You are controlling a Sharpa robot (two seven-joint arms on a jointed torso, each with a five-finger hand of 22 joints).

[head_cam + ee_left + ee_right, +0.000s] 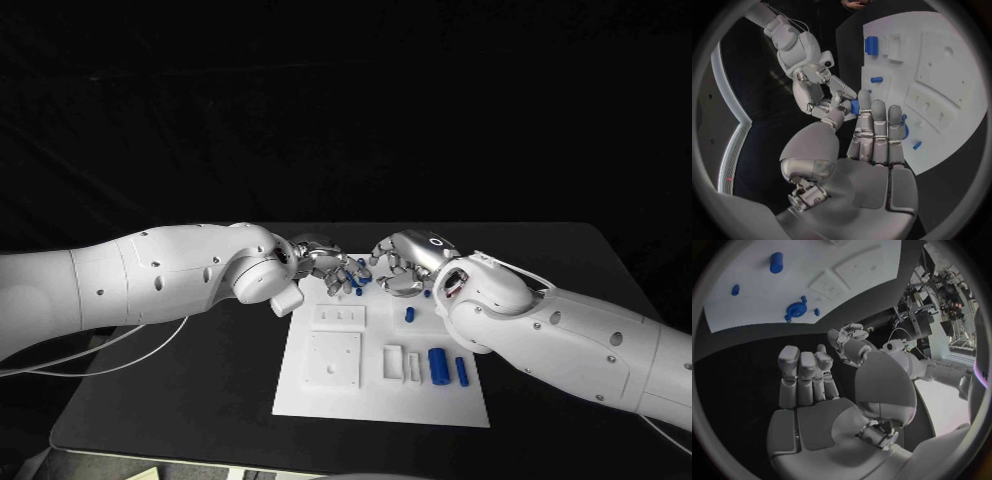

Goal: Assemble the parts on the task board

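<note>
- A robotics lab: a flat black table point(216, 380) under black surroundings carries a white rectangular task board point(378, 405).
- Cluttered equipment racks point(942, 305) stand beyond the table.

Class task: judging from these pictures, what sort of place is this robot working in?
Probably a robotics lab or test bench: a black table carries a white task board with small blue parts, and cluttered equipment racks stand behind.

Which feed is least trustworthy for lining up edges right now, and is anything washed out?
Both wrist views bend straight lines: the task board edge curves in the left wrist view. Head view keeps edges straight, though the white task board glares against the black table, flattening its relief.
</note>
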